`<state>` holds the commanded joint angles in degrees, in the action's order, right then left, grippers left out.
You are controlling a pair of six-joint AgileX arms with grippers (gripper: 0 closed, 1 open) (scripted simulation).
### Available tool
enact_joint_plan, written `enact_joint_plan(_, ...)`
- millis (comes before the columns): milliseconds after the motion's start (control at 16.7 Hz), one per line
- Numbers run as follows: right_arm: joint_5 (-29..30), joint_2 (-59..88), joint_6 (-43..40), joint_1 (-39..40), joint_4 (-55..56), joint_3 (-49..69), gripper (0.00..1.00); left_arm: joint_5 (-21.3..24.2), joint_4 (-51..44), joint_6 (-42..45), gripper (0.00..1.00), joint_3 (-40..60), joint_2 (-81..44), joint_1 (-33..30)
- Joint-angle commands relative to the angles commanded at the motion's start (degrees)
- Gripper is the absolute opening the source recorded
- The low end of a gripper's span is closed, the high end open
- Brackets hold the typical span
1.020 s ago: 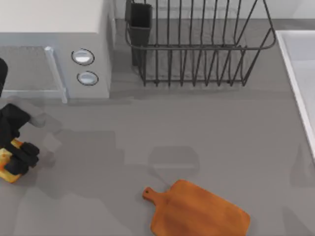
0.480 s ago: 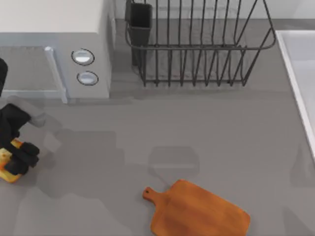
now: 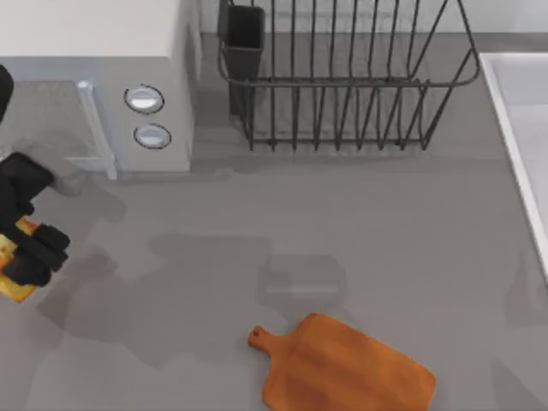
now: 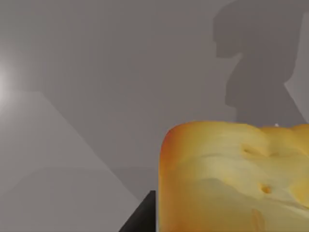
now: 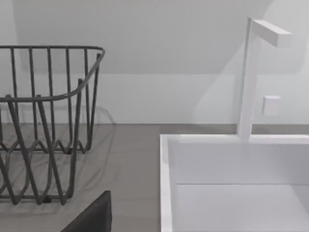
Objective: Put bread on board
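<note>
the left gripper (image 3: 26,257), at the table's far left with fingers clamped on the golden-yellow, orange-crusted bread chunk (image 3: 12,282), has just raised it, ready to carry toward the orange-brown wooden cutting board (image 3: 347,370), well apart at lower centre.

Grey table (image 3: 342,223); microwave (image 3: 94,94) at back left, wire dish rack (image 3: 342,77) centre back, white sink (image 5: 231,183) right, pale wall behind.
</note>
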<state>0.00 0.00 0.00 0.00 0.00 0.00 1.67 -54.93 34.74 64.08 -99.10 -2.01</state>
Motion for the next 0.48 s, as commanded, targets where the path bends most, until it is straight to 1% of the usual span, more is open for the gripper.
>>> enact_joint_plan(240, 0.0, 0.0, 0.0, 0.0, 0.0, 0.0, 1.0, -0.36, -9.64, -0.75, 0.0, 4.68, 2.36, 2.0)
enact_joint_plan(360, 0.0, 0.0, 0.0, 0.0, 0.0, 0.0, 1.0, -0.81, -11.23, -0.27, 0.0, 7.38, 2.4, 2.96)
enact_joint_plan(480, 0.0, 0.0, 0.0, 0.0, 0.0, 0.0, 1.0, -1.52, -10.56, 0.92, 0.0, 9.26, 1.21, 3.04)
